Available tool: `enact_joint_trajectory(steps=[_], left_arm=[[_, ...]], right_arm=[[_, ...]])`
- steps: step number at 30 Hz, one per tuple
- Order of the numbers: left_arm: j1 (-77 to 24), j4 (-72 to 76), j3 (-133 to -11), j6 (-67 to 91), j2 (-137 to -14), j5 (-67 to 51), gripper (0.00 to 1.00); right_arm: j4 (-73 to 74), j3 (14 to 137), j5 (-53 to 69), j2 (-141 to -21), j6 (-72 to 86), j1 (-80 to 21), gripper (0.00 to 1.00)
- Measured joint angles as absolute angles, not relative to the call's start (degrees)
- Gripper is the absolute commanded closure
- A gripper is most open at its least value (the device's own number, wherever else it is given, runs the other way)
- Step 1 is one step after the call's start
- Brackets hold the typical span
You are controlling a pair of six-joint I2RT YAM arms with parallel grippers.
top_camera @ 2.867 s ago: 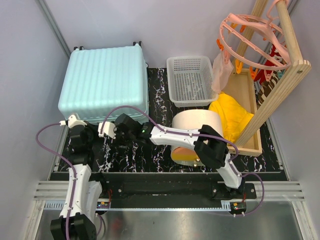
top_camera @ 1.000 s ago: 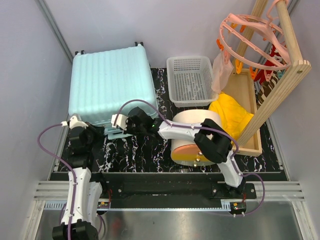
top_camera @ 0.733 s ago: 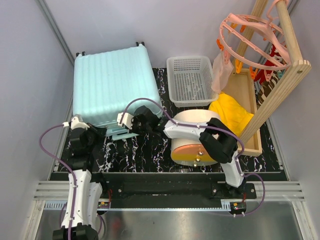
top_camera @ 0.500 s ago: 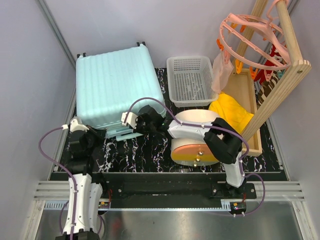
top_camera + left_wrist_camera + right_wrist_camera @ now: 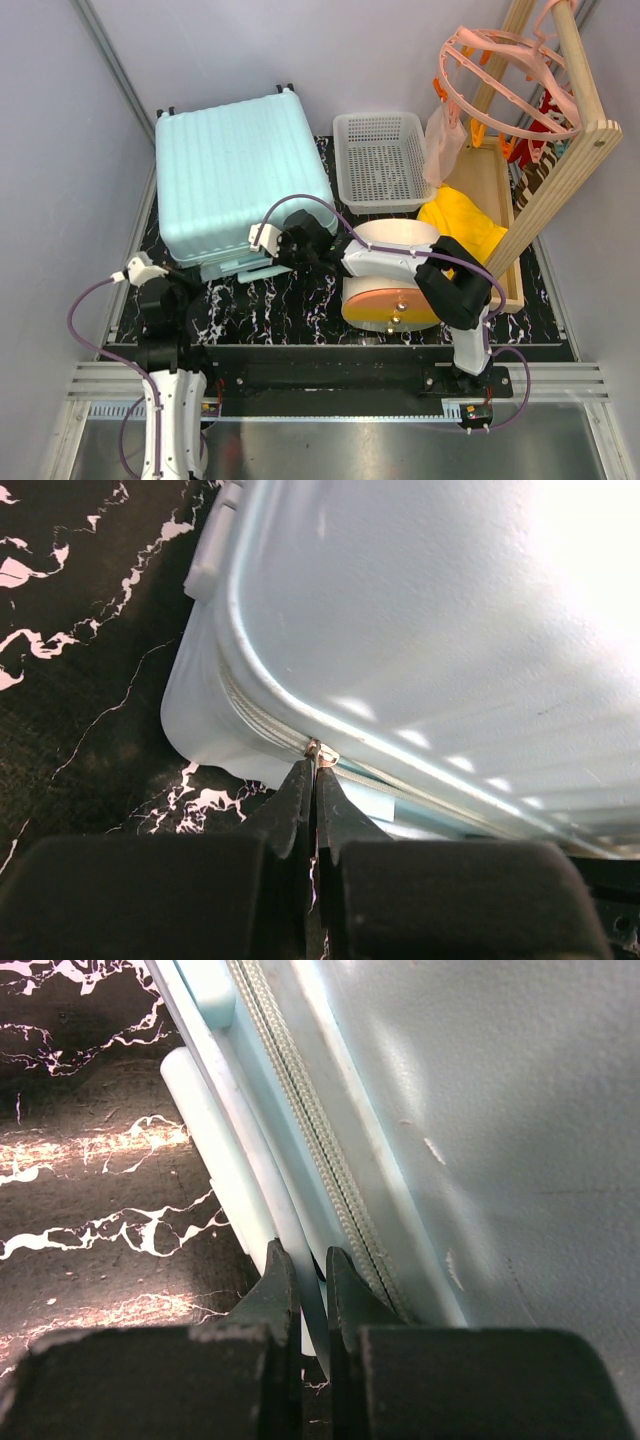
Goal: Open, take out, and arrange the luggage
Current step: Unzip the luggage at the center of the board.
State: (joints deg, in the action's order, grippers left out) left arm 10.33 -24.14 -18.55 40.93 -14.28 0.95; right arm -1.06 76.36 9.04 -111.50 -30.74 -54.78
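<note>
One luggage (image 5: 240, 170), one basket (image 5: 381, 118), one cylinder (image 5: 400, 238).

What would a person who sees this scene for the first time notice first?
The large mint-blue luggage at the back left stands out most. Both grippers work at its near edge: the left gripper pinches the zipper pull, and the right gripper clamps its carry handle. Next comes the pink round hanger, upper right.

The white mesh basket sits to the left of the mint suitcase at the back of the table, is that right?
No. The top external view shows the white mesh basket to the right of the mint suitcase, at the back of the table.
</note>
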Motion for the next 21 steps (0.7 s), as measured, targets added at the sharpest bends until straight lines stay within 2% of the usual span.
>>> enact_joint_trajectory(steps=[15,21], left_arm=[[11.14,-20.78,-16.69,48.60,-14.94,2.02,1.00],[11.94,-22.46,-15.42,51.13,-8.45,5.21,1.00]], right_arm=[[-3.20,73.95,11.99,-110.19,-29.89,-53.06,1.00],[-3.05,73.08,12.34,-109.40,-29.39,-52.64,1.00]])
